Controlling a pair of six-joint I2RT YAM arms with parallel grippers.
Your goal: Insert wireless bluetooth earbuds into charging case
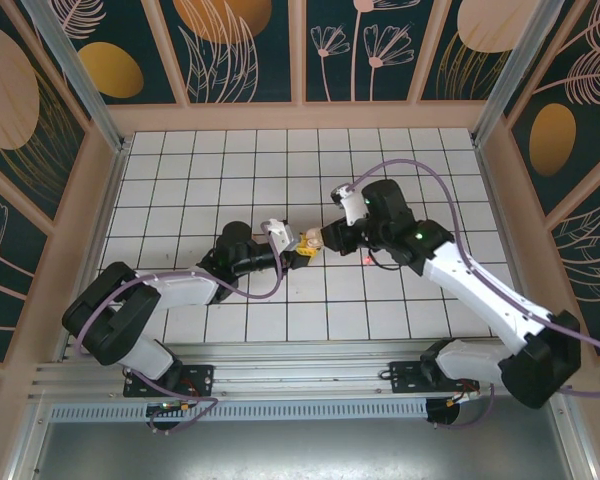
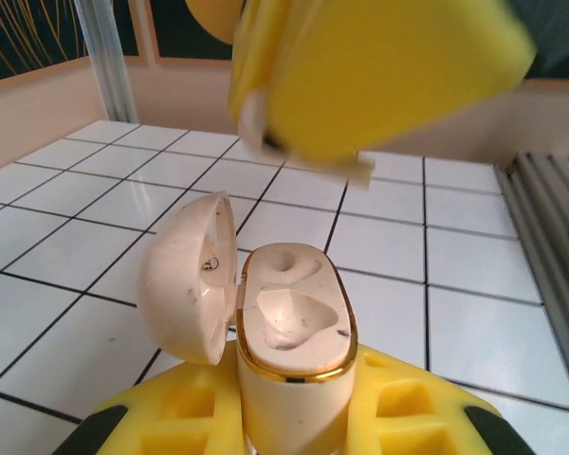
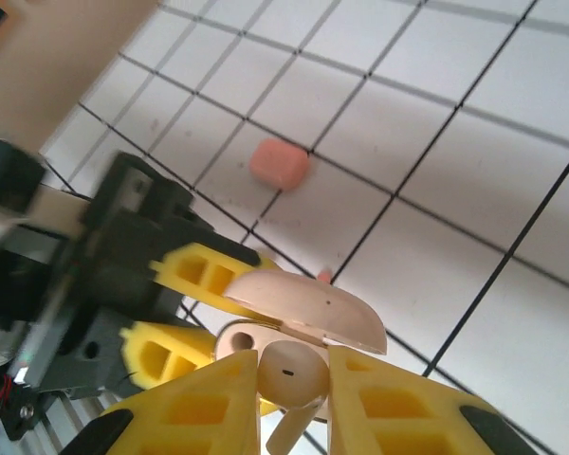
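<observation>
The step in hand is seating a bud in the case. Nearest the right wrist camera, the right gripper (image 3: pixel 294 381) is clamped on one pale earbud (image 3: pixel 286 368), its rounded head pinched between the two yellow fingers and its stem hanging below. Just beyond it sits the charging case (image 2: pixel 289 341), which the left gripper (image 2: pixel 289 428) grips by its lower body and holds off the tiled table (image 1: pixel 400 160). The lid (image 2: pixel 185 284) is swung open to one side, and both sockets (image 2: pixel 289 318) inside the gold rim look empty.

The next move, I judge, calls for turning the bud so that its stem lines up with one socket, then lowering it straight in before letting go (the lid stands close beside the opening and could be knocked).

Counted: one case, one pale bud in the grip, two empty sockets. Farther out on the tiles lies one pinkish-red piece (image 3: pixel 280 163), well apart from the case. A pink sliver peeks past the lid, too small to tell.
</observation>
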